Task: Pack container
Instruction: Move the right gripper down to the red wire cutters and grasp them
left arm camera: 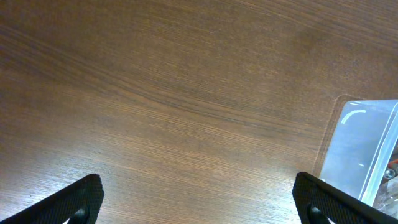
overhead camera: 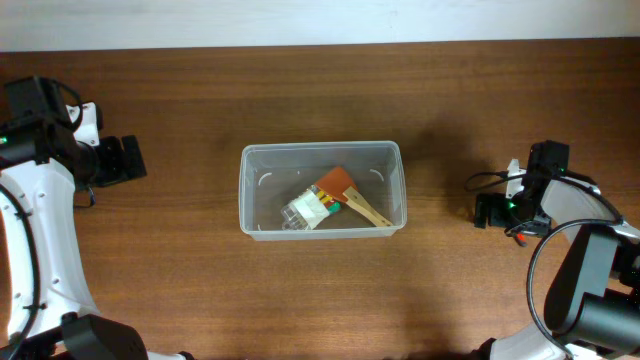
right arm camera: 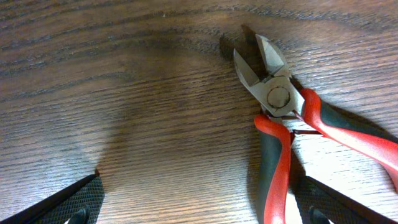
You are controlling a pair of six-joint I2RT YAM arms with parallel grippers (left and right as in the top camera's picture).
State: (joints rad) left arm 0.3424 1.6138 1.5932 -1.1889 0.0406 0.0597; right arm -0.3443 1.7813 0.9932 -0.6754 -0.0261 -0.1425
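Hovering just above the worktop, my right tool has its fingers spread wide with one handle of the cutters between them. A pair of red-and-black cutters lies flat on the wood just ahead and to one side, jaws slightly parted and untouched. My left tool is likewise spread and empty, held over bare wood at the far left, well apart from everything. The container sits mid-worktop between my two arms, upright and lidless, and only a corner of it shows at the edge of my left wrist view. Inside it I count two things lying together near the front wall: one clear battery pack with a green-and-yellow label, and one orange-headed implement with a wooden handle, which may be a brush or a spatula, I cannot tell. Outside it I count one thing, the cutters. By that count I judge the packing about two-thirds done: two items in, one to fetch. My right tool looks placed to take the cutters, though no grasp has begun. I see no lid anywhere, so I cannot say whether closing is part of the job.
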